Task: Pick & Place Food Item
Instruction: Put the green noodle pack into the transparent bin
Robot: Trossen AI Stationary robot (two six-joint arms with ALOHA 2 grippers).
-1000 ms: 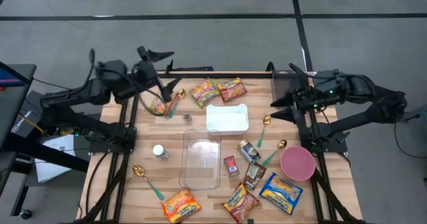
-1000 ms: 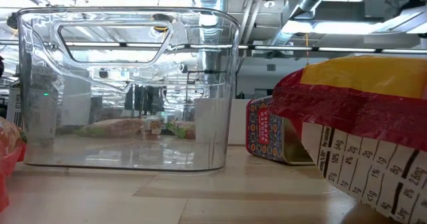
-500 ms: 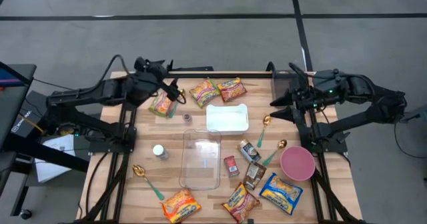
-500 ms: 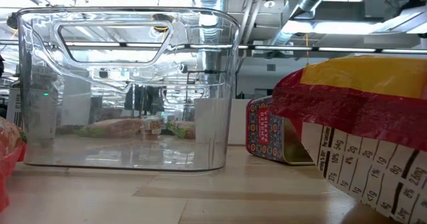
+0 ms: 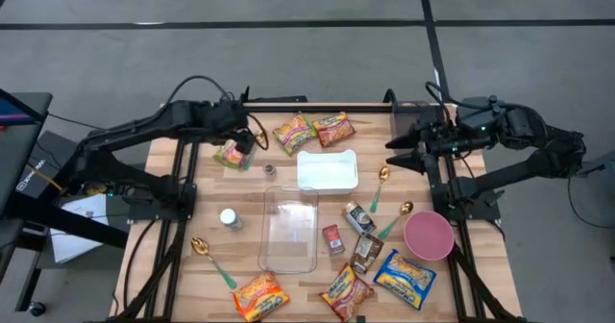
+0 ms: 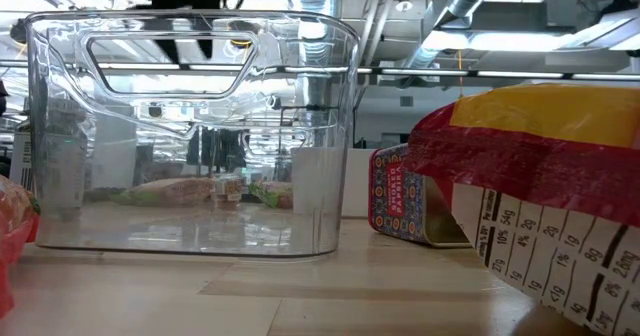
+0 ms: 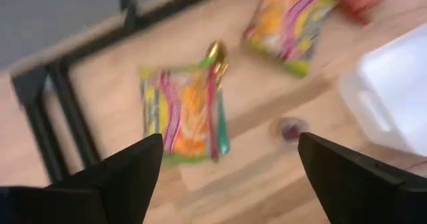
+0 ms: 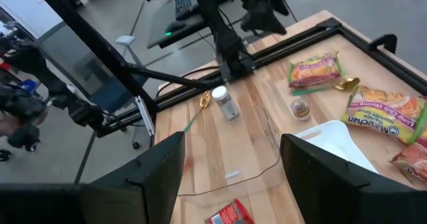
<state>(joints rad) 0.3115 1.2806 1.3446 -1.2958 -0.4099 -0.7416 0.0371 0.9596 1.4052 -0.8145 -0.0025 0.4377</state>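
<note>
Hovering over the far-left corner of the table [image 5: 192,256], the left gripper [image 5: 245,140] has its fingers spread wide with nothing between them — lined up right above a yellow-green noodle packet [image 7: 183,114] lying flat on the wood, a gold spoon [image 7: 215,52] touching its edge. My guess is it's set to straddle the packet for a grab. The clear bin [image 5: 289,229] sits mid-table, probably the drop spot. The right gripper [image 5: 399,152] waits partly open at the far-right edge.

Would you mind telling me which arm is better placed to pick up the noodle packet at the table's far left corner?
The left: its open gripper hovers directly above that noodle packet, while the right gripper waits across the table.
</note>
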